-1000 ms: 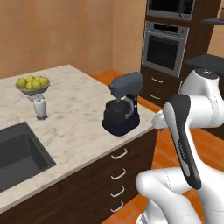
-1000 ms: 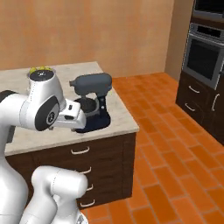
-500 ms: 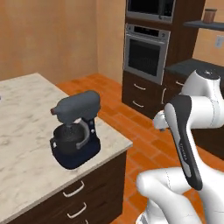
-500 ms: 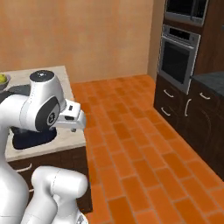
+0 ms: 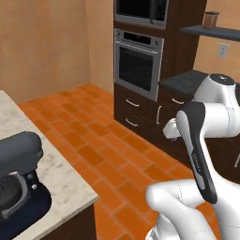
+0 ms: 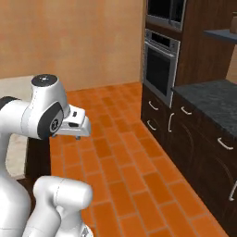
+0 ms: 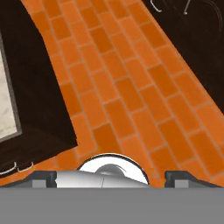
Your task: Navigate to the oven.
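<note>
The oven (image 5: 138,65) is a stainless-steel wall unit with a dark glass door and a long bar handle, set in a tall dark cabinet column ahead across the brick floor. From the right base view the oven (image 6: 160,69) stands at upper centre. My gripper (image 7: 112,178) hangs over the floor, open, with nothing between its fingertips (image 7: 42,178). The hand is tucked close to the arm, left of the arm in the left base view (image 5: 169,132) and beside the shoulder in the right base view (image 6: 77,127).
A steel microwave (image 5: 140,11) sits above the oven. Right of it runs a dark counter (image 6: 212,99) over drawers, with a shelf and brown jar (image 5: 212,19). A dark stand mixer (image 5: 18,183) stands on the marble island (image 5: 63,174) at my left. Orange brick floor (image 5: 105,140) lies between.
The whole picture has swung: the base has turned and driven toward the cabinet wall. The oven is larger and more central; the mixer and island have slid to the left edge.
</note>
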